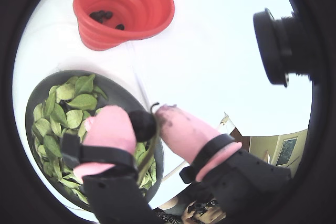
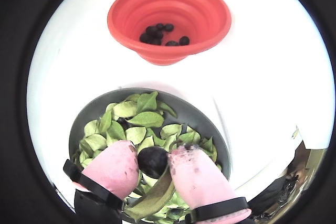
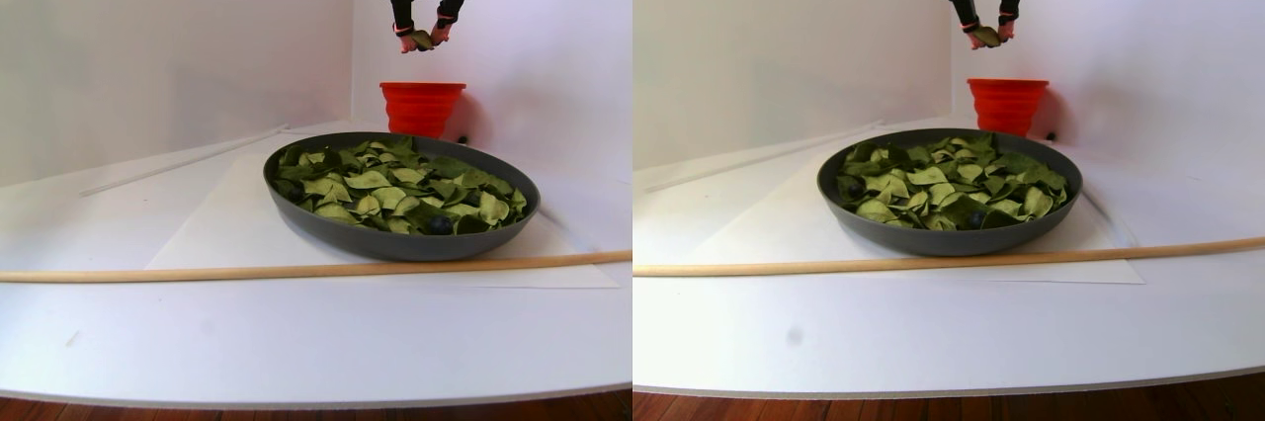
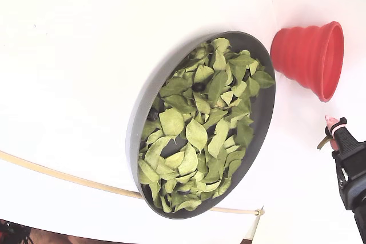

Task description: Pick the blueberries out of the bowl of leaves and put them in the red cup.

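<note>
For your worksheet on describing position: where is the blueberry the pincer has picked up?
In both wrist views the blueberry sits pinched between the pink fingertips of the pincer, with a leaf, raised above the bowl, short of the red cup.

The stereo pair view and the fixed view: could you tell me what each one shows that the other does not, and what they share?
Only the stereo pair view shows the gripper whole, raised above the red cup, jaws shut on a dark blueberry with a leaf caught alongside, plus the wooden stick running unbroken in front of the bowl.

Only the fixed view looks down into the bowl, showing the leaves spread out and blueberries among them.

Both show bowl, leaves, red cup and stick on the white table.
</note>
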Controlling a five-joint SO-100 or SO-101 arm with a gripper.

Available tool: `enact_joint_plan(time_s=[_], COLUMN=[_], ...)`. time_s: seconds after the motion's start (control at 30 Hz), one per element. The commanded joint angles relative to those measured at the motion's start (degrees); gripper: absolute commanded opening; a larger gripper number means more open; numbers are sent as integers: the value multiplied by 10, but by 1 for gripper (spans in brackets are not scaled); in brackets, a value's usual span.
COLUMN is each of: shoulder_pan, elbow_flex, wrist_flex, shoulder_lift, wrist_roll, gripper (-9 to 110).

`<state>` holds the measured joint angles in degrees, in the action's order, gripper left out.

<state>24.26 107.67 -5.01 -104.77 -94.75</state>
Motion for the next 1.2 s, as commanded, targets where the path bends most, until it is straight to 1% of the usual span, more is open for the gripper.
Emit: enact_joint_plan(time_s=[0.0, 0.47, 1.17], shoulder_pan=[19, 28, 47], elbow_flex=[-63, -116, -268], wrist_flex=[11, 51, 54], shoulder_lift=[-6, 62, 192], wrist_roll=[-2, -11, -8], gripper=[10, 10, 10])
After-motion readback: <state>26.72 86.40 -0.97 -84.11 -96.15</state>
